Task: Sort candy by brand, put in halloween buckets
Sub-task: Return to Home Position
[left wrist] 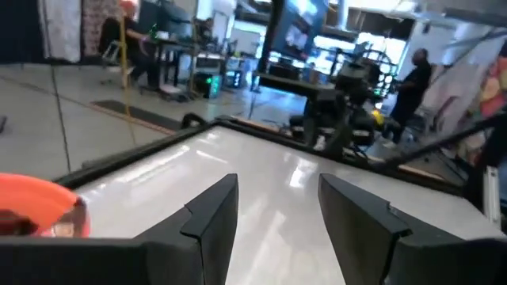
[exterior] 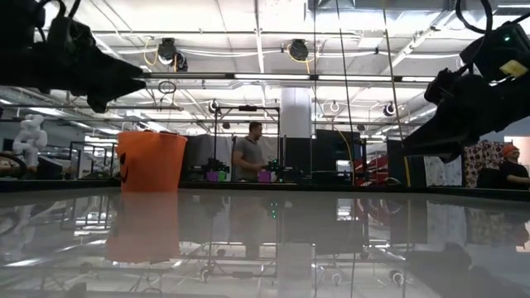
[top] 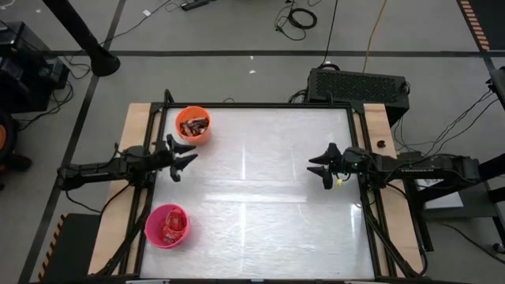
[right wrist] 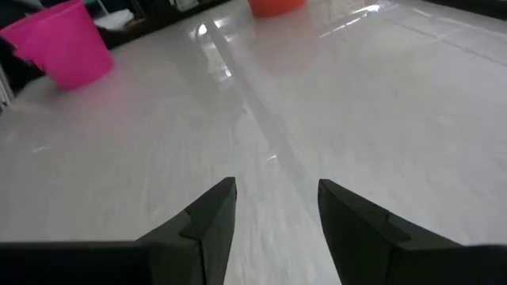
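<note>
Jaws of the left gripper (top: pixel 186 158) stand apart, empty, over the table's (top: pixel 260 185) left edge. We note the orange bucket (top: pixel 180 116) just beside it on one side and the pink bucket (top: pixel 150 226) farther along the same edge on the other. Candy (top: pixel 194 125) fills the orange one, brown wrappers as far as we can tell from above; red pieces (top: pixel 170 227) lie in the pink. The right gripper (top: pixel 316 168), also spread and empty, hangs well apart across the table. We judge pulling back needs no reach.
</note>
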Available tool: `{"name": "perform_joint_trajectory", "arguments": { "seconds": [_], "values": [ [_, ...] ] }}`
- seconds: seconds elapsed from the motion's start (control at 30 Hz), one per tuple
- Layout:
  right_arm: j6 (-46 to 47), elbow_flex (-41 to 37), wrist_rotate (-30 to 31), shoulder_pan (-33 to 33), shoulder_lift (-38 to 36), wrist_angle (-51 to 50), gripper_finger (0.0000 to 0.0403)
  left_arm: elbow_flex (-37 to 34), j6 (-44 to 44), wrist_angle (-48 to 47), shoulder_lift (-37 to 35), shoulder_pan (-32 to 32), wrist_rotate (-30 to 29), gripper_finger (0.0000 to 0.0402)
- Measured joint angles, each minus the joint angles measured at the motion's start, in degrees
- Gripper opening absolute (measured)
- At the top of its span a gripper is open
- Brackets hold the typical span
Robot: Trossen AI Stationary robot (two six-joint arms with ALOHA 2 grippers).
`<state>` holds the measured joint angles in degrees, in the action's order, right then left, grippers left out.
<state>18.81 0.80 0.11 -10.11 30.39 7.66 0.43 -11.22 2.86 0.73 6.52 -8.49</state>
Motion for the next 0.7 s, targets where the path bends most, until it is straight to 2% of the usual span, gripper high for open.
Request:
{"name": "perform_joint_trajectory", "arguments": {
  "seconds": [0.2, 0.7],
  "values": [
    [-0.02, 0.00, -0.09, -0.02, 0.00, 0.61, 0.0171, 0.00, -0.33, 0.35, 0.64, -0.06, 4.13, 0.0182],
    [-0.02, 0.02, -0.14, -0.02, 0.00, 0.68, 0.0171, -0.04, -0.33, 0.48, 0.64, -0.06, 4.03, 0.0182]
  ]
}}
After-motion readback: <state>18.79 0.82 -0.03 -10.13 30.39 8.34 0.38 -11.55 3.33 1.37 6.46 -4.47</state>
